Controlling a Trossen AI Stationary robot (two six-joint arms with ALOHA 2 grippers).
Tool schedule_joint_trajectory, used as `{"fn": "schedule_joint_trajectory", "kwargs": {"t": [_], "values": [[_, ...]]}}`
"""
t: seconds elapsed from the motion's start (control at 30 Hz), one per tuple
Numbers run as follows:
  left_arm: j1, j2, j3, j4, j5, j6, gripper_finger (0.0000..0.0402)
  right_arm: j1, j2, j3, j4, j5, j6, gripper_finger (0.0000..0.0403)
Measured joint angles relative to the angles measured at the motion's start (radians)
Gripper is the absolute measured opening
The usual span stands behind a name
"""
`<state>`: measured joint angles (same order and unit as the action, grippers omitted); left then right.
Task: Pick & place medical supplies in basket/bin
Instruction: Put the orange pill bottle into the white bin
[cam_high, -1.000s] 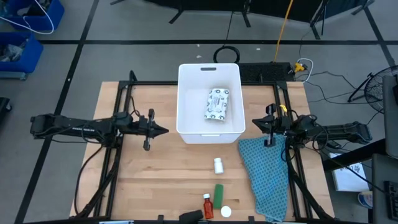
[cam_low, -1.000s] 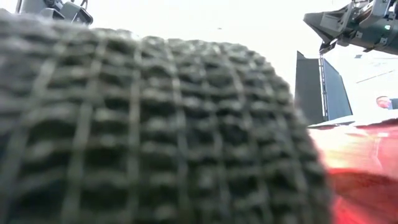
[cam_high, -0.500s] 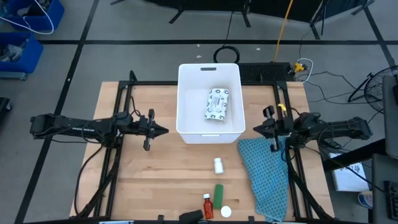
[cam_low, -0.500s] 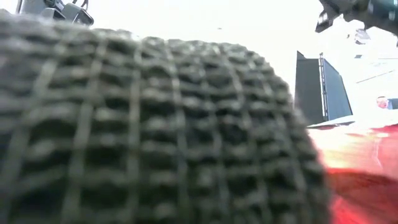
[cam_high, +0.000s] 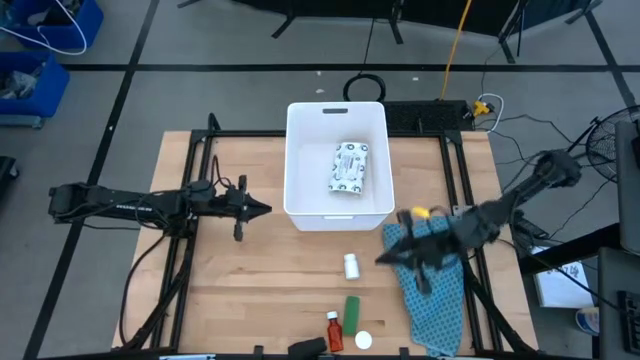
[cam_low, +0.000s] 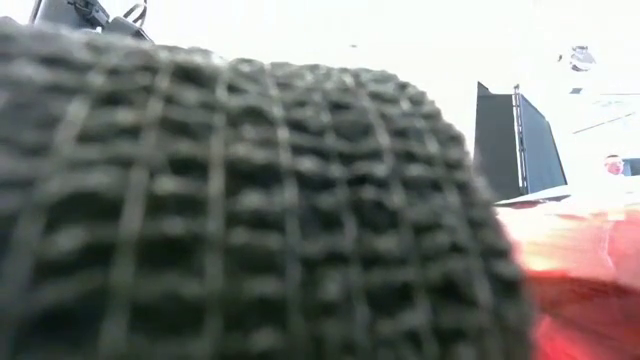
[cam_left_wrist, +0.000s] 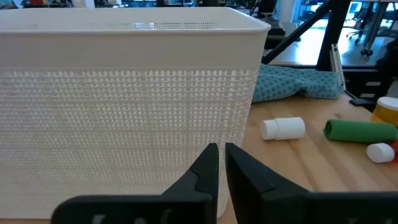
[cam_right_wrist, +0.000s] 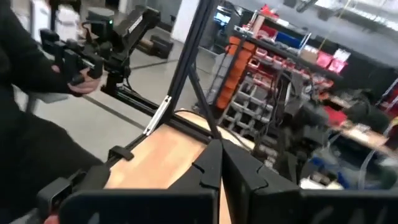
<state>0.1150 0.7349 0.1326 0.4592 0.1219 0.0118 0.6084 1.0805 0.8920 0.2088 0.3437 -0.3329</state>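
Note:
The white tub stands at the table's far middle, with the speckled white packet lying flat inside. On the wood near of it lie a white bottle, the green stick-shaped box, the orange-red bottle, a small white piece and the black oblong piece. My left gripper is shut, level, left of the tub; its wrist view faces the tub wall. My right gripper is shut and hovers over the teal cloth's left edge, right of the white bottle.
The teal-blue cloth covers the table's near right part. Black frame rails run along both table sides. A dark woven surface and a red blur fill the low view. Bare wood lies left of the tub.
My right arm has swung from beside the tub's right wall toward the table's near edge and left, turning to point slantwise over the teal cloth toward the white bottle. It has left the low view. The supplies have not moved.

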Motion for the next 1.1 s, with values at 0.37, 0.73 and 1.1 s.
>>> {"fn": "schedule_joint_trajectory", "kwargs": {"t": [0.37, 0.73, 1.1], "values": [[0.0, 0.0, 0.0, -0.023, 0.009, -0.104, 0.0033, 0.226, 0.377, 0.167, 0.073, 0.344, 0.199, 0.0136], [0.0, 0.0, 0.0, 0.042, 0.008, -0.117, 0.0037, 0.299, 0.544, 0.118, 0.271, 0.397, 0.246, 0.0221], [0.0, 0.0, 0.002, 0.126, 0.001, 0.014, 0.0035, 0.33, 0.565, -0.023, 0.509, 0.441, 0.415, 0.0228]]}}
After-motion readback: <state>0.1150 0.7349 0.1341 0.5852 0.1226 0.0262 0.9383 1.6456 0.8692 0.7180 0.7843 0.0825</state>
